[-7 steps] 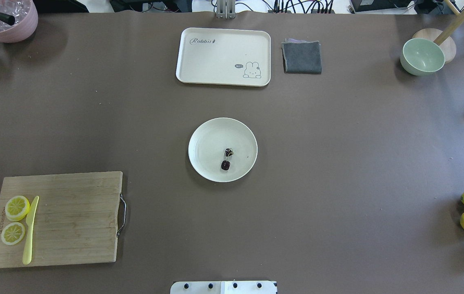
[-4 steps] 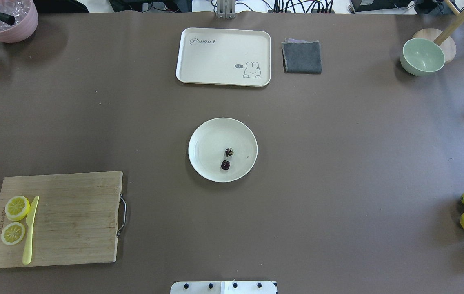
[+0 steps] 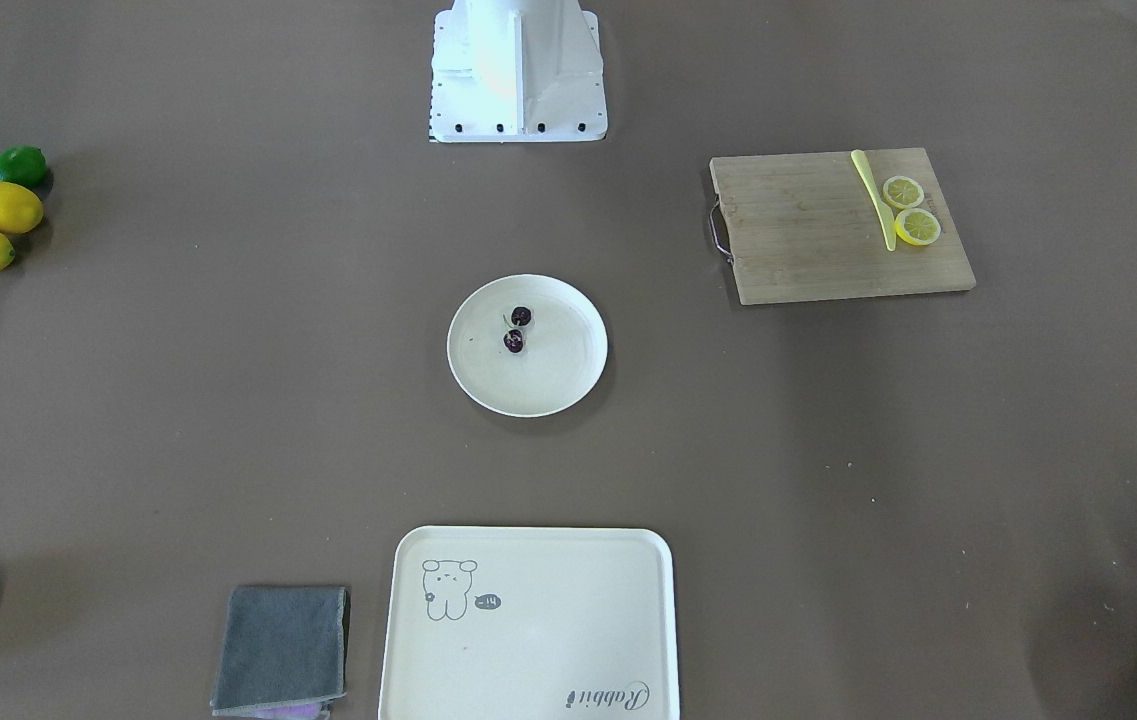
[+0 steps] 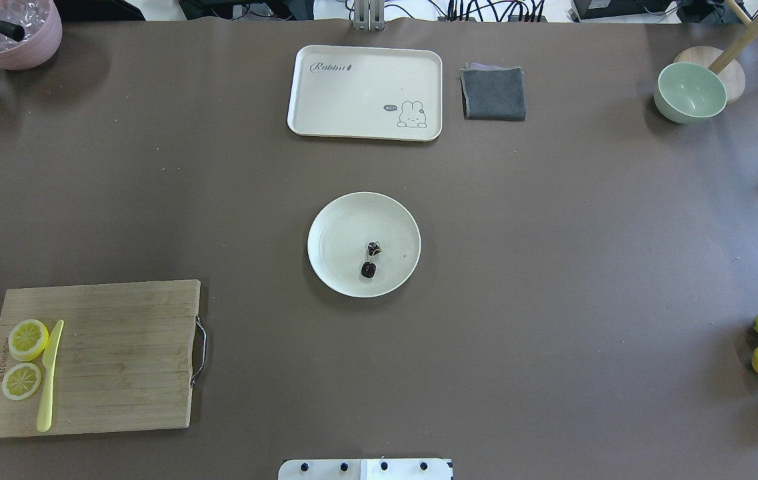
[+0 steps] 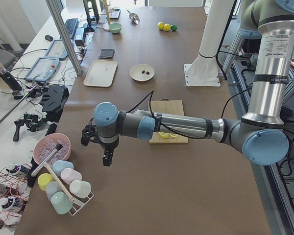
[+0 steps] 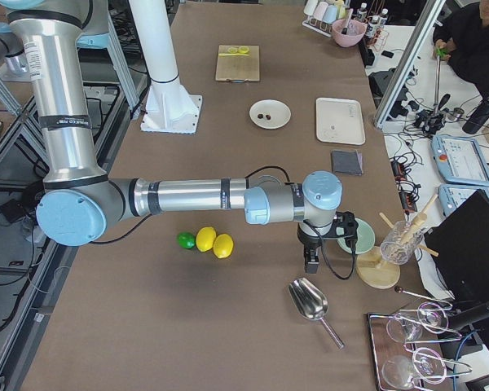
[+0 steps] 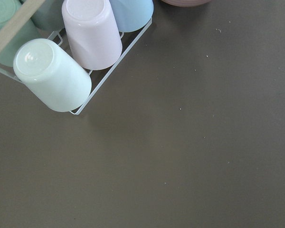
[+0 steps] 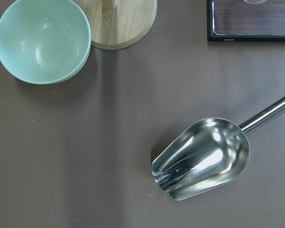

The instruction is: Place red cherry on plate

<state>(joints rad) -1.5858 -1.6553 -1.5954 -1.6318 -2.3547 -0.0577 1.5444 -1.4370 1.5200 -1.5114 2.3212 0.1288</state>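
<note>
Find the cherry [image 4: 369, 260] lying inside the plate [image 4: 339, 220] at mid-table: two dark fruits on one stem, just off centre and clear of the rim. Looks placed already, judging by that. Touched by no gripper.

Beyond the plate, note the tray [image 4: 352, 100] and a grey cloth [image 4: 493, 93] on the far side, well apart. Note also a board [image 4: 119, 360] with lemon slices [image 4: 27, 339] and a knife [image 4: 49, 377], off on the left arm's side.

Look further out for the left gripper [image 5: 107, 159], hanging above bare table near a rack of cups [image 7: 91, 35]. Look likewise for the right gripper [image 6: 311, 262], hanging near a scoop [image 8: 202, 159] and a green bowl [image 8: 42, 40]. Both well away from the plate. Seen in the side views only, so cannot tell whether released or clenched.

To finish well:
- Leave the plate alone.
- Hold both arms out at the table ends.
- Avoid sweeping low over the cups or the scoop.
- Check from above for both fruits sitting inside the rim.
</note>
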